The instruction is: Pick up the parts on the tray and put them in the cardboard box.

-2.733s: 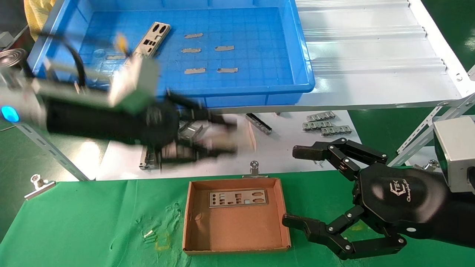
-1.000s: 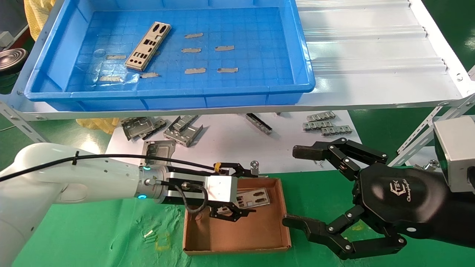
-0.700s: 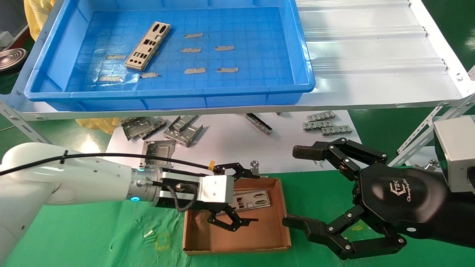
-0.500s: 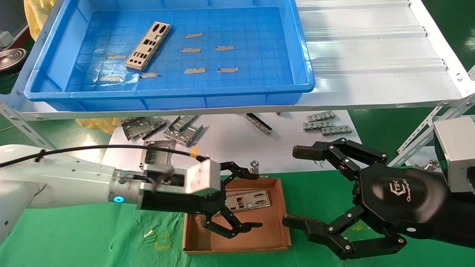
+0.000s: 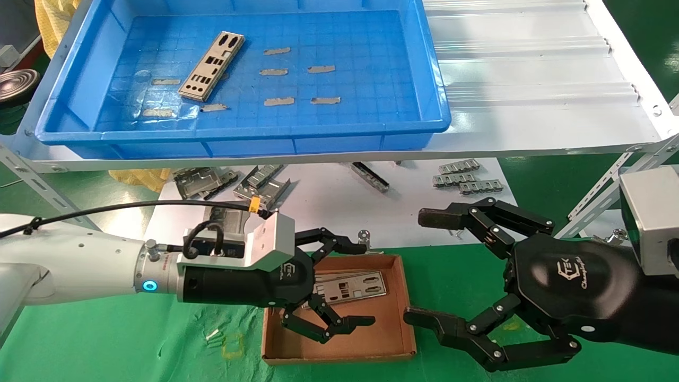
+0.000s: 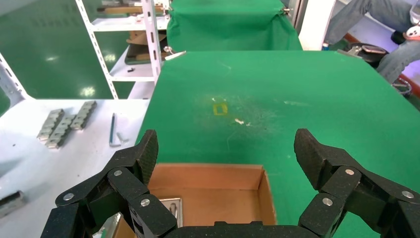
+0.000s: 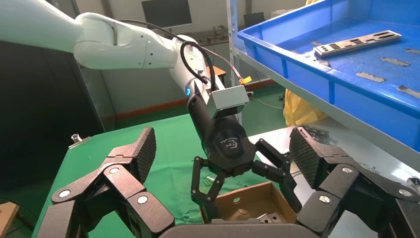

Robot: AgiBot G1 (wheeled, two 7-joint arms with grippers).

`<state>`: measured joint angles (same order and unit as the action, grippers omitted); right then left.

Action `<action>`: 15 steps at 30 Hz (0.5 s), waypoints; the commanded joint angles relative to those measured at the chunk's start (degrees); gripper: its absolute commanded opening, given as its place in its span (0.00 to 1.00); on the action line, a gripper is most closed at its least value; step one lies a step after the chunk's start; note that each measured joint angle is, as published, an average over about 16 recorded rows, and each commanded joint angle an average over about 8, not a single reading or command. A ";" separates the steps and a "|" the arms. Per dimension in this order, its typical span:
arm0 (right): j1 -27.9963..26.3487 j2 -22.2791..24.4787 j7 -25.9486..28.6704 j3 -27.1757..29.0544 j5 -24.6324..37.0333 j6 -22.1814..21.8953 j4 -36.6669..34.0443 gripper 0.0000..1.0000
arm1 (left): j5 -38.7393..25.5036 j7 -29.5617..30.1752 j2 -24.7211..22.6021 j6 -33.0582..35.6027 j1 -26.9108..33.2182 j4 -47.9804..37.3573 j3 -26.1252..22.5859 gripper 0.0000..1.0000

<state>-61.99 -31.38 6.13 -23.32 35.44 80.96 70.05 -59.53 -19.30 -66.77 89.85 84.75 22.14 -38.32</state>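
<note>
Near the tray's (image 5: 424, 79) left end, toward its far rim, one plate (image 5: 211, 66) lies flat on the grid floor, angled, well apart from the cardboard box (image 5: 395, 297). Thin silver sheet, punched with small rectangular and oval cutouts. Likely light, stiff, slick, and hard to get under when flat (tape-like strips (image 5: 301, 85) scattered beside it aren't parts). I'd pinch across the narrow width near mid-length, or tip up a long edge first; the edges may be sharp.

Two overlapping plates sit inside the box along its far wall, one slightly tilted, both partly hidden by the left gripper.

Left gripper (image 5: 367, 284) hovers over the box's left half, jaws spread wide, holding nothing. Plates are apart from the fingers, so I'd judge them delivered.

Right gripper (image 5: 419, 265) is parked just beside the box's right wall, jaws spread, empty.

Bent grey brackets (image 5: 233, 185) lie on the white surface below the tray shelf, not ours.
</note>
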 commanded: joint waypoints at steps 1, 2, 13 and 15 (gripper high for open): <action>0.00 0.00 0.00 0.00 0.00 0.00 0.00 1.00 | -0.08 0.01 0.09 -0.24 -0.14 0.36 0.05 1.00; 0.00 0.00 0.00 0.00 0.00 0.00 0.00 1.00 | 0.16 0.42 0.52 -0.30 -0.45 1.05 0.35 1.00; 0.00 0.00 0.00 0.00 0.00 0.00 0.00 1.00 | 3.48 6.03 6.44 -1.03 -4.75 10.60 4.51 1.00; 0.00 0.00 0.00 0.00 0.00 0.00 0.00 1.00 | 4.10 7.09 7.55 -1.17 -5.56 12.39 5.29 1.00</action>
<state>-61.99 -31.38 6.12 -23.31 35.44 80.97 70.05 -55.43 -12.23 -59.23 88.69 79.19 34.51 -33.03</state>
